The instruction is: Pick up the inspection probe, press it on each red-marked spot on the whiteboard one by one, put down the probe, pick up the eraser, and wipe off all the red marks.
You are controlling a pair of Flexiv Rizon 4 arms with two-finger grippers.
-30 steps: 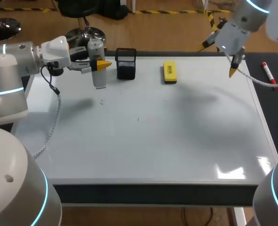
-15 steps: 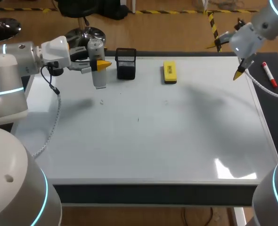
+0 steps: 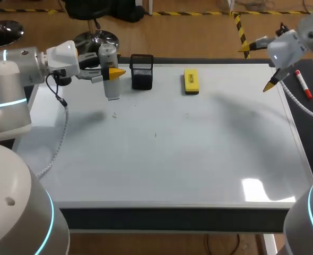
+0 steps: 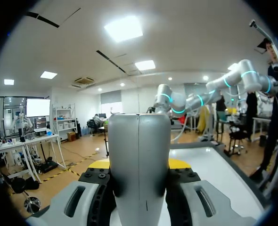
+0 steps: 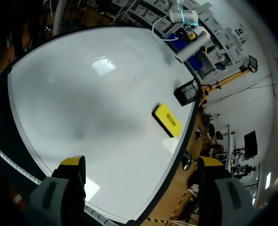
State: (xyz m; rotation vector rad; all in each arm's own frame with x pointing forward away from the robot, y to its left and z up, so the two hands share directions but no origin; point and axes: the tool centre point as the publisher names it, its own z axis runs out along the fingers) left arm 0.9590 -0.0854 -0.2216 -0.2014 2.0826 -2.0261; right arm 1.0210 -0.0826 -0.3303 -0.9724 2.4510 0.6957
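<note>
The inspection probe [image 3: 110, 74], a grey cylinder, stands upright above the whiteboard's [image 3: 172, 159] far left corner with my left gripper [image 3: 111, 71] shut on it. In the left wrist view the probe [image 4: 139, 160] fills the gap between the fingers of that gripper [image 4: 139, 165]. The yellow eraser [image 3: 191, 81] lies near the board's far edge, right of a black mesh holder [image 3: 141, 71]. My right gripper [image 3: 260, 65] hangs open over the far right corner with nothing in it. Its wrist view shows the gripper [image 5: 141, 162] above the board, the eraser [image 5: 167, 120] ahead. Only a few faint specks [image 3: 155, 134] show on the board.
A red marker [image 3: 303, 84] lies on the dark table surface beyond the board's right edge. My left arm's cable [image 3: 61, 133] hangs over the left side of the board. The mesh holder [image 5: 186, 92] stands just past the eraser in the right wrist view.
My right arm has swung to the right, from over the board's far right part out to its right corner, still open. The left arm and the probe have kept still.
</note>
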